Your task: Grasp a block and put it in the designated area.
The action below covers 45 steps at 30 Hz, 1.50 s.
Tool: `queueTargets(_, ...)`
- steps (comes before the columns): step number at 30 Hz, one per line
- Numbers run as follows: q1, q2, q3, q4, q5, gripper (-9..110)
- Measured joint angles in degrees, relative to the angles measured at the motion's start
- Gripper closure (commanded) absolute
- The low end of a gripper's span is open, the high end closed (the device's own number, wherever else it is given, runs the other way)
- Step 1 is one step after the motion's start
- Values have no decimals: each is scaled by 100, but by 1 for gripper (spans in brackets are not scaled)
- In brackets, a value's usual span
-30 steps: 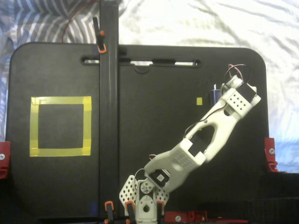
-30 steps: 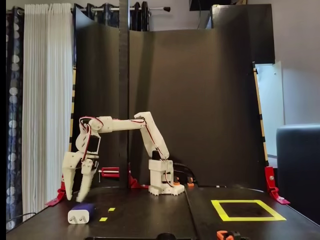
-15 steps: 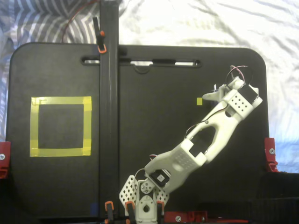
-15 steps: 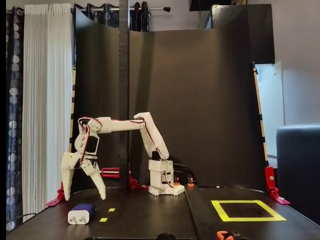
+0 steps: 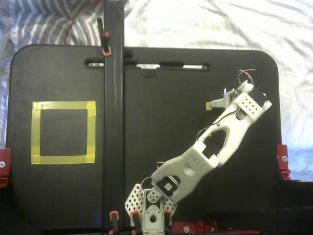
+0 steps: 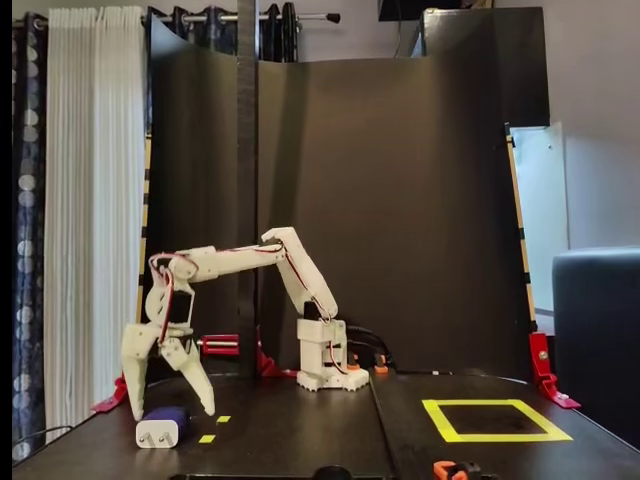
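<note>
Now lower than 0.5 s ago: end effector (image 6: pixel 168 396) down close over the block (image 6: pixel 162 428), fingers spread wide, one tip either side of the block's back end, just above the desk (image 6: pixel 300 430). Was shut and hanging above the block 1 s ago, then opened while still high, now dropped w/ the same wide gap. Holds nothing yet; no contact w/ the block visible in the side fixed view.

Block itself unmoved across all three moments: lying flat on the desk, pale plug face toward the camera in that side view, just left of two small yellow markers (image 6: pixel 207 438). In the top-down fixed view, hidden under the wrist; only one small yellow marker (image 5: pixel 208 106) peeks out beside the end effector (image 5: pixel 222 98), w/ one white finger (image 5: pixel 218 102) splayed toward it.

Meaning for the task: approach + open done, descent nearly done, grasp step next. Looks lined up to straddle the block, but can't tell from either view whether fingers sit centred across its width or slightly behind it. Prob. needs a bit more drop before closing, else risk of pinching only the top edge and tipping it.

Yellow tape square (image 5: pixel 63 132) far from the block, across the desk past the black upright post (image 5: pixel 113 112) in the top-down view; empty inside. Carry + release not yet begun.
</note>
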Motion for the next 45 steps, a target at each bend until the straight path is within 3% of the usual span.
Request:
queueTargets(23,0,-316,-26,-237,0,60)
queueTargets(31,-9,-369,-70,-264,-9,78)
queueTargets(45,-9,-387,-123,-264,-35,78)
